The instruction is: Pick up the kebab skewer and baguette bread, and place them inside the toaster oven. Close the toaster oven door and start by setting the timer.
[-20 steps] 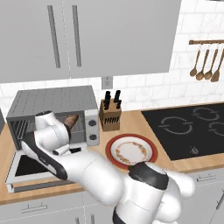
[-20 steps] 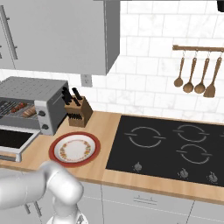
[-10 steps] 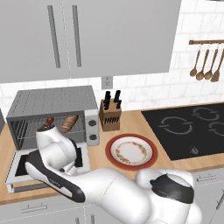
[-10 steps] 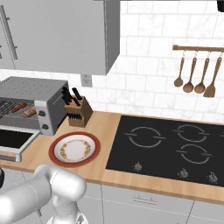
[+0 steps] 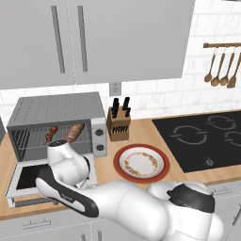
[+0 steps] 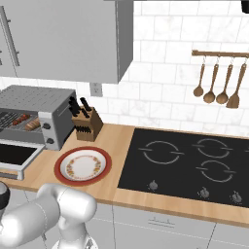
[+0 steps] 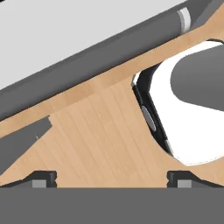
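— Silver-grey at the far left: we see the toaster oven on the wooden counter, its door dropped flat toward us. What sits on the rack?

— We find the kebab skewer on the left of the rack and the baguette bread just beside it on the right, both inside.

— And our claw?

— Released, tips spread wide with nothing between them, low over the counter by the door's bar handle. Further right we pass the knife block, the red-rimmed plate, then the black cooktop.
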Available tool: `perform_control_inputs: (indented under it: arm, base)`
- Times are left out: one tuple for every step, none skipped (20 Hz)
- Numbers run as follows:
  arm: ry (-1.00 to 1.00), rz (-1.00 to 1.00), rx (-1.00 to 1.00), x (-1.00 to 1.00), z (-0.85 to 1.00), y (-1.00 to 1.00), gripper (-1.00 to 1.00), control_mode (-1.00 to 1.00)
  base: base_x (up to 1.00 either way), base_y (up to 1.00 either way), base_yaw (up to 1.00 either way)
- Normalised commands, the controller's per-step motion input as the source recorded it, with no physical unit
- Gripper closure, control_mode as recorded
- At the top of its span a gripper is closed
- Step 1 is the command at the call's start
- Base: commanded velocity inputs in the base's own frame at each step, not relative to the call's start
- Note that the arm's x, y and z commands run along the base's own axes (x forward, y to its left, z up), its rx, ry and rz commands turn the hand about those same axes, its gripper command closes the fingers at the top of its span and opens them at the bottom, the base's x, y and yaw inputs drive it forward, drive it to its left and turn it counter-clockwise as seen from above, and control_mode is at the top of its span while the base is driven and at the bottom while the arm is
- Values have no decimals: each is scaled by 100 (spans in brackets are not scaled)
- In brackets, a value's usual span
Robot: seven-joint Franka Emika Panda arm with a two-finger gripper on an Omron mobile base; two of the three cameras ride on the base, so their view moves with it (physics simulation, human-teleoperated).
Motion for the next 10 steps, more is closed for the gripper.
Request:
perform_control_inputs:
  arm:
    - [2, 17, 1, 6, -26, -11, -100, -100]
    - [2, 19, 1, 16, -26, -19, -100, -100]
    - [1, 21, 1, 21, -25, -19, -100, -100]
    - [2, 23, 0, 31, -27, -5, -100, -100]
    - [0, 23, 0, 36, -19, -1, -100, -100]
    - [0, 23, 0, 46, -11, 0, -100, -100]
    - [0, 23, 0, 46, -9, 0, -100, -100]
    - [0, 21, 0, 41, -9, 0, -100, -100]
    - [0, 20, 0, 26, -12, 0, -100, -100]
    - [0, 18, 0, 15, -19, 0, -100, -100]
  base:
    - [0, 0, 0]
    - [0, 0, 0]
    - [0, 0, 0]
    - [0, 0, 0]
    - [0, 0, 0]
    - [0, 0, 0]
    - [0, 0, 0]
    - [0, 0, 0]
    - [0, 0, 0]
    - [0, 0, 0]
